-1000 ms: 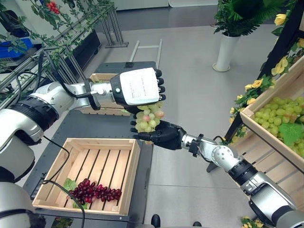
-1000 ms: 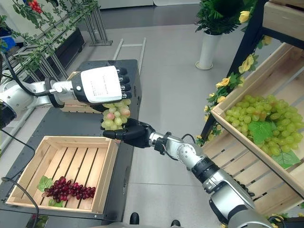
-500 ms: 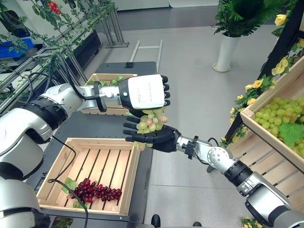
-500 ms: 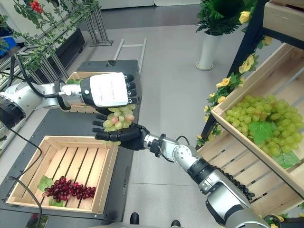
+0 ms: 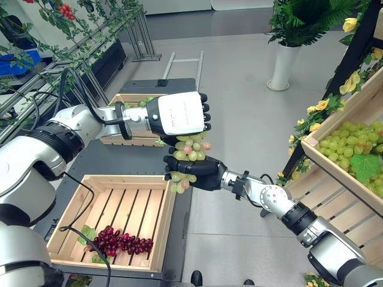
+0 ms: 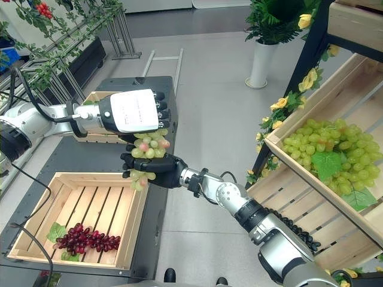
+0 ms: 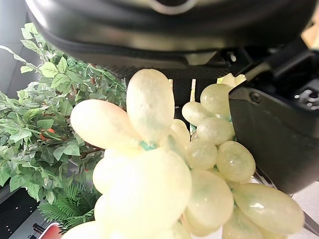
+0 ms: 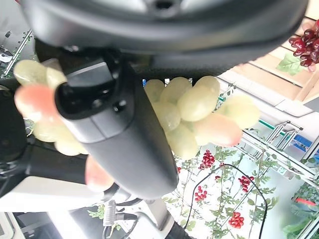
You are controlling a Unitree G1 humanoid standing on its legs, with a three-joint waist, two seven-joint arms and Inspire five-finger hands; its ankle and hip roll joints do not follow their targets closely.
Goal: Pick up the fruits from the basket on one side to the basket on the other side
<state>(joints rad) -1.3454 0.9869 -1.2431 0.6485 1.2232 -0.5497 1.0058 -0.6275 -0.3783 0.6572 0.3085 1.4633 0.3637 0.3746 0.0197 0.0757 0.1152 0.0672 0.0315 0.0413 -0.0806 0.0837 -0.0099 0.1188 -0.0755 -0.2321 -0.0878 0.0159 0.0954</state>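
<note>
Bright, even indoor light falls from overhead, and shadows on the grey floor [image 5: 239,119] are soft and faint. The white back of the left hand [image 5: 179,112] is glaringly pale. In both wrist views the grapes [image 7: 164,169] sit very close and blurred, with washed-out highlights and hazy backgrounds.

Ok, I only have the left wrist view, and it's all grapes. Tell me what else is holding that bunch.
Observer: The right hand cups the green grape bunch from below, fingers curled round it; the left hand grips it from above.
Operator: Give me what's below it.
Observer: In the head views it shows above the far right corner of a wooden crate holding red grapes.
Operator: Now the robot's right side.
Observer: A shelf crate of green grapes stands there.
</note>
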